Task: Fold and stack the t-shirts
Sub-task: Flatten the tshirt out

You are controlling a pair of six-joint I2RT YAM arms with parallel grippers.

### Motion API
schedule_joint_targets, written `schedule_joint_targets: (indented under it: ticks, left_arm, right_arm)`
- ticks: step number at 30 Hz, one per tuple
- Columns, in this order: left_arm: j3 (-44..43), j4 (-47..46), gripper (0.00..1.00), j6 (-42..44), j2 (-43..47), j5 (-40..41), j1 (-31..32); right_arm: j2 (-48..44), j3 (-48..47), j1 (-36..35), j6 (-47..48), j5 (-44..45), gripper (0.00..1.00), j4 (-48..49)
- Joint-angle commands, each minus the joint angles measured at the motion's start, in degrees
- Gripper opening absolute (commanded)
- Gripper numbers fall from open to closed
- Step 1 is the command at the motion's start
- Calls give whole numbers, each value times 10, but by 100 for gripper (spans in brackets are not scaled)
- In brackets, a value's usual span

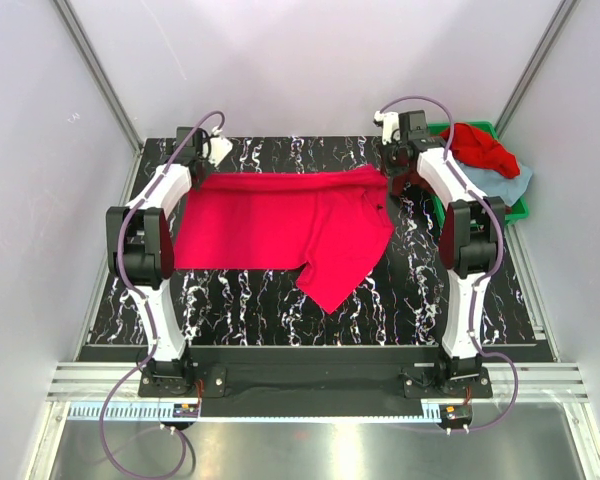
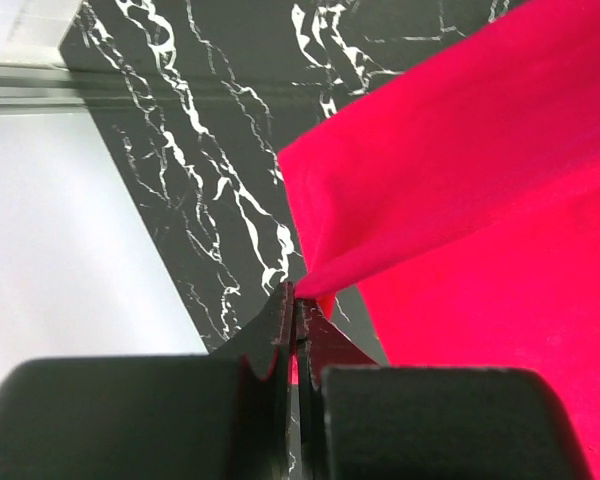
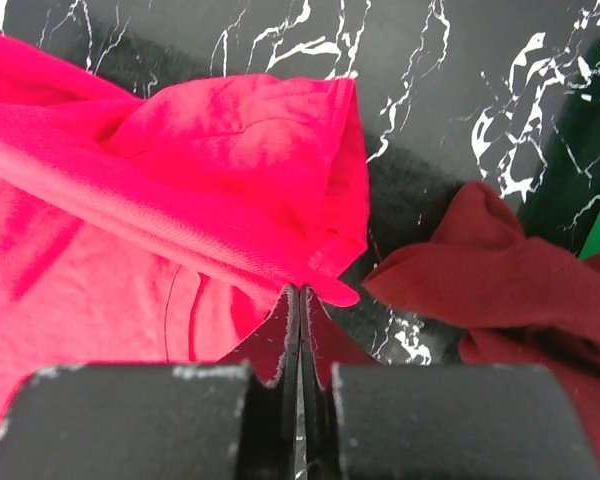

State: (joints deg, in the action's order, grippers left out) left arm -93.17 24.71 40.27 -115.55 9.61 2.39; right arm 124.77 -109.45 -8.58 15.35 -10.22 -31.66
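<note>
Lister: Left gripper (image 2: pixel 298 305), item one. Its fingers are pressed together on a pinch of the crimson-pink t-shirt (image 2: pixel 480 150), at that shirt's far left corner.

Checker: And where is it on the table (image 1: pixel 240 300)?

Lister: At the far left of the black marbled top. Right gripper (image 3: pixel 300 295), item two. It is likewise clamped on the same shirt, at the far right corner, with folds bunched just above the fingertips.

Checker: How does the shirt lie?

Lister: Its far edge stretches between the two grippers. The body spreads toward the near side across the middle of the table, and one part reaches nearer than the rest, right of centre.

Checker: Other shirts?

Lister: Dark maroon t-shirt (image 3: pixel 500 280), item three. It lies crumpled on the table just beside the right gripper, on its right. A strip of bare tabletop shows between it and the crimson one.

Checker: The bin?

Lister: Green bin (image 1: pixel 520 208), at the far right corner. Bright red t-shirt (image 1: pixel 480 148), heaped inside on top. Light blue-grey t-shirt (image 1: pixel 510 185), showing beneath it at the near right side.
</note>
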Motion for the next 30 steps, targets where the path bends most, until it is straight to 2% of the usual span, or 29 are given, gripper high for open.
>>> schedule_joint_targets:
  ticks: [1, 5, 7, 12, 18, 22, 30]
  left_arm:
    - [4, 7, 0, 8, 26, -6, -9]
    - [-2, -4, 0, 2, 35, -7, -13]
    - [-23, -7, 0, 6, 22, 4, -14]
    - [-140, -9, 0, 11, -36, 59, -19]
    - [-181, -28, 0, -22, 0, 86, -20]
    - [-154, -24, 0, -40, 72, 86, -19]
    - [-59, -17, 0, -20, 276, 90, -21]
  right_arm:
    - [-61, 5, -3, -2, -4, 0, -7]
    - [-72, -1, -3, -5, 5, 0, 9]
    - [-59, -42, -3, 6, 16, 0, 18]
    - [13, -185, 1, 14, 81, 0, 33]
    - [20, -253, 1, -8, 100, 0, 50]
    - [-34, -220, 1, -24, 120, 0, 44]
    - [-259, -65, 1, 25, 172, 0, 59]
